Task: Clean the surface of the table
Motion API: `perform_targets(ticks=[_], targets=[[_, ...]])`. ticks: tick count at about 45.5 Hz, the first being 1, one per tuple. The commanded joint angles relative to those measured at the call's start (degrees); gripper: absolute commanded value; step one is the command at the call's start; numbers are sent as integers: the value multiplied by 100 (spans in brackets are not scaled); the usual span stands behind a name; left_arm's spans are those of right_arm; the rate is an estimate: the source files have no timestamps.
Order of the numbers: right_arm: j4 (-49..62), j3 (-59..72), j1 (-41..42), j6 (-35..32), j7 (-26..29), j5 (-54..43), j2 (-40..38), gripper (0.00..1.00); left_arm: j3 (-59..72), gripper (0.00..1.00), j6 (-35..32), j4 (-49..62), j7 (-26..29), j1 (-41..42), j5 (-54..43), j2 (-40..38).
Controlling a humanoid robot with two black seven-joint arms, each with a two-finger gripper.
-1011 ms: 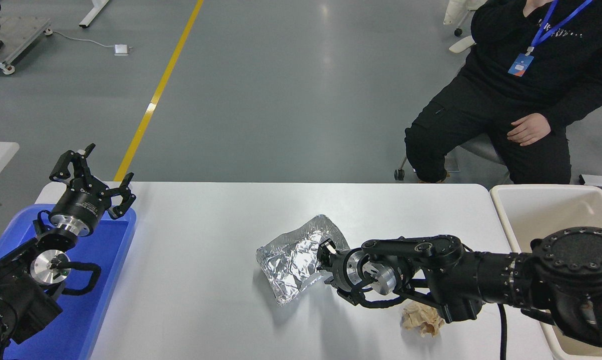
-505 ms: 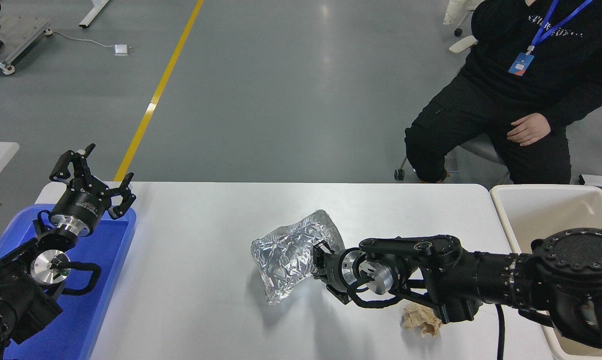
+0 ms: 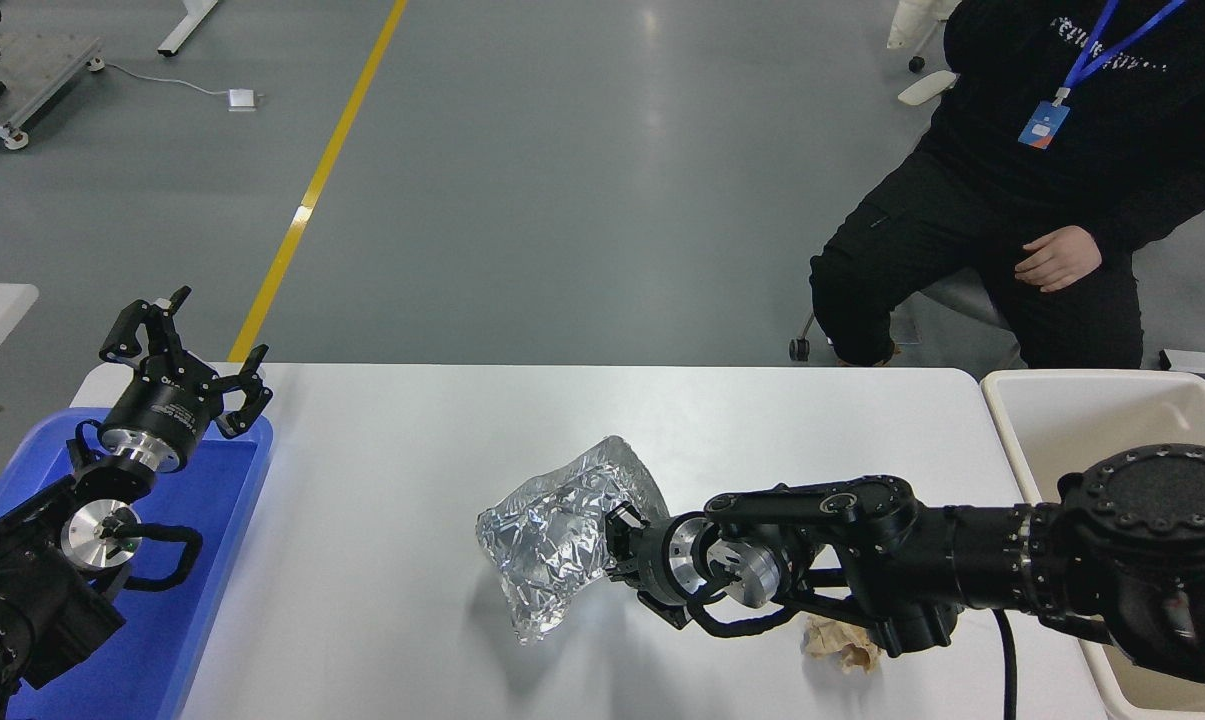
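Desk surface (image 3: 382, 560) is lying broadly bare leftward; right gripper (image 3: 617, 545) is grasping crumpled foil (image 3: 552, 530) mid-desk, cream tub (image 3: 1012, 420) at right edge, left gripper (image 3: 187, 360) splayed over blue tray (image 3: 212, 520).

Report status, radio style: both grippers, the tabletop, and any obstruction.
Right gripper shut on foil bag. Left gripper open, parked over blue tray. Table surface not clear: crumpled paper under right arm.

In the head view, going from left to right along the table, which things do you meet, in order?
Blue tray → left pincer above its far end → crumpled foil bag → right pincer → crumpled brown paper → cream tub.
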State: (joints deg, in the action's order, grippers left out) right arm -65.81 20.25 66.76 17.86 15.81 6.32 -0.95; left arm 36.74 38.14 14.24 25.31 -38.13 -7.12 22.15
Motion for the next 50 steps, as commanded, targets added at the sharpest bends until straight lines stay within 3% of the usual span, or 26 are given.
perform_targets(ticks=[1,13,23,34,42,50], targets=[[-951,541,644,-99,1,-553,-721,0,0,100,0,0,0,-1,0,0],[-2040,902,1831,-740,54,-685,-2224,0,0,100,0,0,0,-1,0,0],[-2990,1903,3474,-1565,141,-685,-3007,0,0,100,0,0,0,-1,0,0],[-3210,2712,5723,-3692,414,-720,-3991,0,0,100,0,0,0,-1,0,0],[-3097,2880,7146,-5272,572,-1579,-4790,0,0,100,0,0,0,-1,0,0],[-2754,2924,7729,-6154,607,-2056,-5283,0,0,100,0,0,0,-1,0,0]])
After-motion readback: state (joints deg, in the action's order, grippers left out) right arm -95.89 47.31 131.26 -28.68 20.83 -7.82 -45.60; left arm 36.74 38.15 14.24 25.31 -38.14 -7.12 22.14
